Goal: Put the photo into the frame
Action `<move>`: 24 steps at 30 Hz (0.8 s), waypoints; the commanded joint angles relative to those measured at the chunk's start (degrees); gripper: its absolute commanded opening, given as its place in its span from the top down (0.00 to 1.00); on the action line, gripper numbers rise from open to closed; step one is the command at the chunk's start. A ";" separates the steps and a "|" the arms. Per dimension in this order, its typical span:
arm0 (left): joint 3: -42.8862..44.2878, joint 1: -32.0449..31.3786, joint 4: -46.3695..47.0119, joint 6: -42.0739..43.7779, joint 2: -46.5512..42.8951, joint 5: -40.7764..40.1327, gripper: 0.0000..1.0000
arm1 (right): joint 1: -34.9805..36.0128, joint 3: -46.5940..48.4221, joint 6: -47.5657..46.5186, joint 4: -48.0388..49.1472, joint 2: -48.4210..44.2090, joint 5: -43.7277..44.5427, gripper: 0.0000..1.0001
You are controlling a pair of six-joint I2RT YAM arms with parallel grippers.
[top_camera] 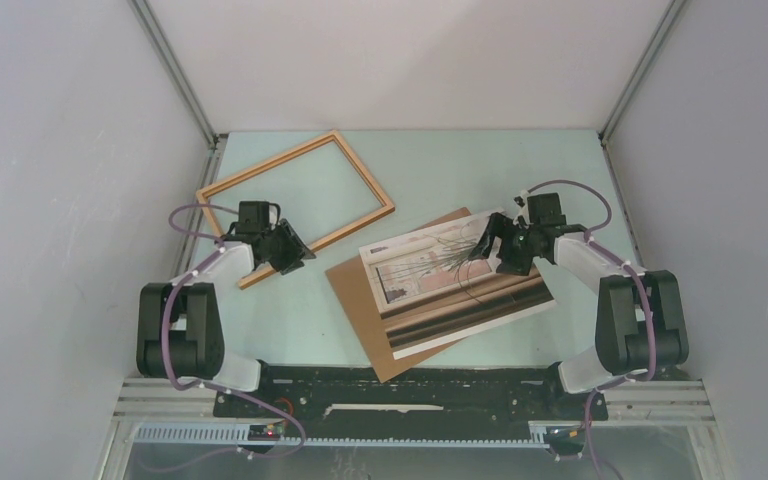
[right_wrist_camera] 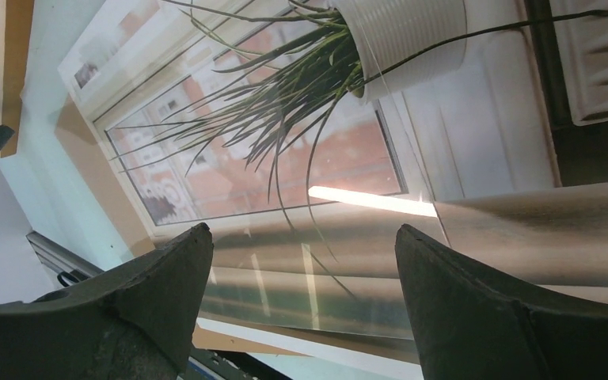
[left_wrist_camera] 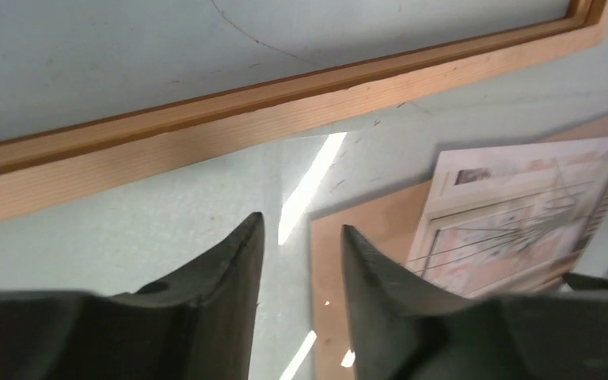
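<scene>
The thin light-brown wooden frame (top_camera: 276,156) lies flat at the back left of the table, with nothing inside it. The photo (top_camera: 460,290) lies face up on a brown backing board, right of centre. My left gripper (top_camera: 296,256) hovers at the frame's near rail. In the left wrist view that rail (left_wrist_camera: 285,103) runs just ahead of the left gripper (left_wrist_camera: 301,226), which is partly open and holds nothing. My right gripper (top_camera: 484,246) hangs over the photo's far right part. The right wrist view has the right gripper (right_wrist_camera: 301,237) wide open above the photo (right_wrist_camera: 324,142).
The brown backing board (top_camera: 358,292) sticks out from under the photo on its left and near sides, also seen as the board (left_wrist_camera: 364,229) beside my left fingers. Grey enclosure walls stand on both sides. The arm bases sit along the near edge.
</scene>
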 commanded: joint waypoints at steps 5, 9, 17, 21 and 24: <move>2.43 0.29 -4.93 4.65 -7.35 -3.34 0.28 | -0.02 -0.12 -0.38 1.47 -2.01 0.28 0.08; 0.06 0.29 -8.65 7.19 -12.56 -4.94 0.10 | -0.14 -0.04 -0.45 1.89 -1.53 0.67 0.08; -11.16 -2.24 -11.81 2.17 -26.64 -4.21 0.01 | -1.25 -0.04 -0.65 1.66 -1.96 1.01 0.08; -18.50 -8.78 -8.74 -6.45 -34.54 -4.69 0.01 | -1.04 -0.04 -0.46 1.94 -2.04 0.51 0.08; -22.28 -13.68 -3.62 -12.47 -37.34 -4.95 0.01 | -1.02 -0.04 -0.14 2.74 -1.21 0.02 0.08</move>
